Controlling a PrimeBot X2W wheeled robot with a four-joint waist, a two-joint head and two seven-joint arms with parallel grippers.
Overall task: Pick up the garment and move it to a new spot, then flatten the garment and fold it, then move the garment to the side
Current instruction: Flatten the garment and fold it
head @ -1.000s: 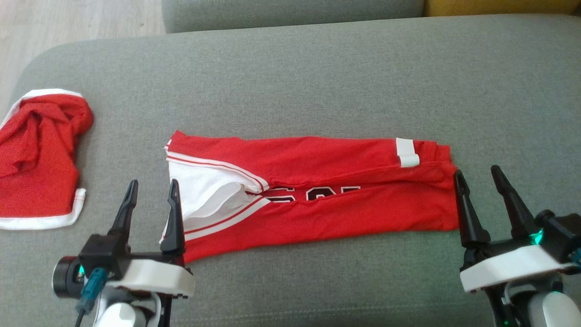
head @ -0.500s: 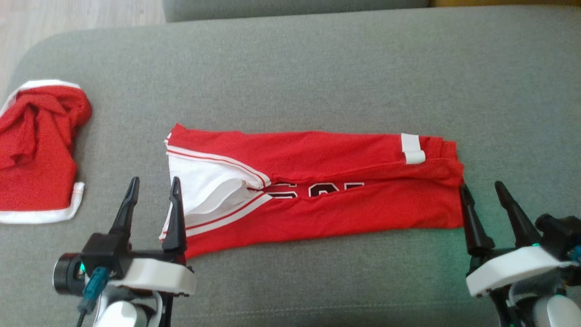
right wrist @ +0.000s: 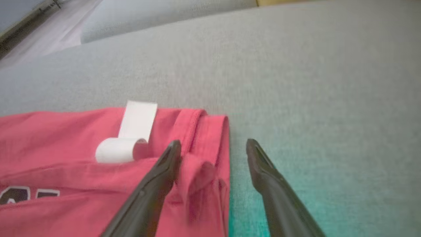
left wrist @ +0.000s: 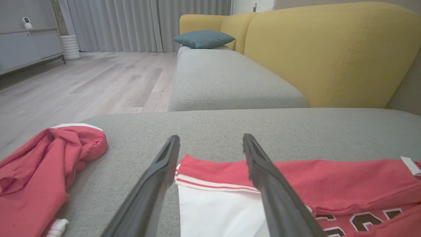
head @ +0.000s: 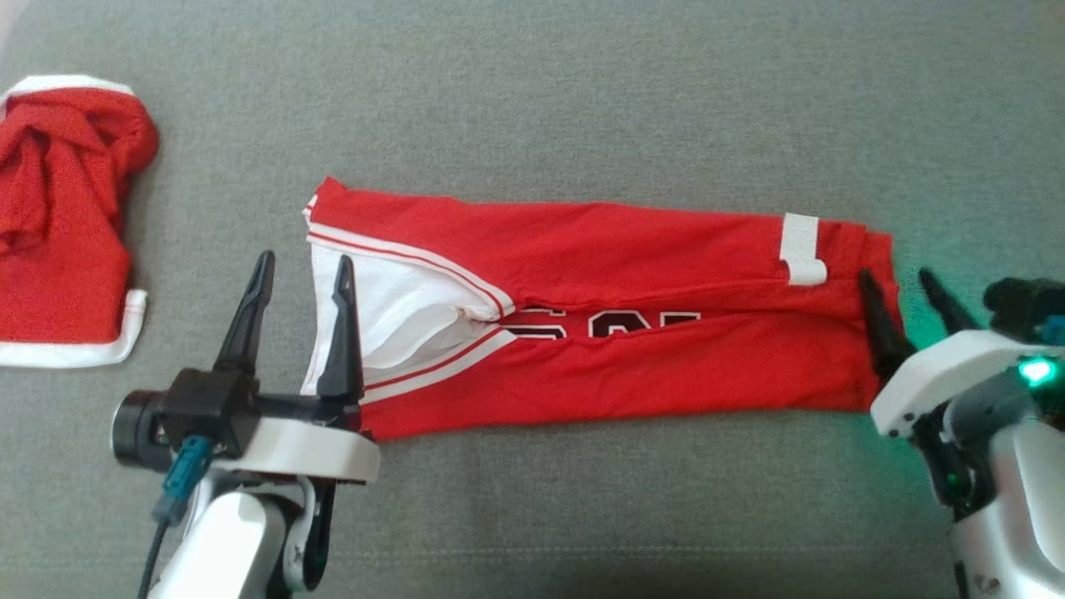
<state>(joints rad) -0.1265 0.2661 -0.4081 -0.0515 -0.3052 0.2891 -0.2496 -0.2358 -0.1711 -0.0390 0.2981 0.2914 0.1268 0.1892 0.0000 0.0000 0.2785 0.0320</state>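
**Both grippers line up on the ends of the jersey band**

Here's the picture: the garment [head: 582, 324], a red jersey, lies across the middle of the grey sofa seat [head: 582, 83]. It is already doubled lengthwise into a long band, with dark lettering [head: 603, 324] peeking out along the seam where the two flaps meet.

At the band's left end, the left gripper [head: 303, 259] is spread wide, holding nothing. One finger sits over bare grey cushion and the other over the white lining [head: 391, 308]. It's straddling the edge, and that looks deliberate: close from there and the cloth's end is between the fingers.

The right gripper [head: 895, 276] mirrors it, also wide apart and empty. The right wrist view shows one finger over the bunched red hem beside the white label [head: 800, 248] and the other over open cushion.

My read is that flattening and the long fold are done, and an end-to-end fold is being set up. The hem is stacked in several layers and a little rumpled, so a shallow pinch could lift only the top ply and spoil the band.

A second red garment [head: 58, 216] lies crumpled well off to the left, apart from the action.
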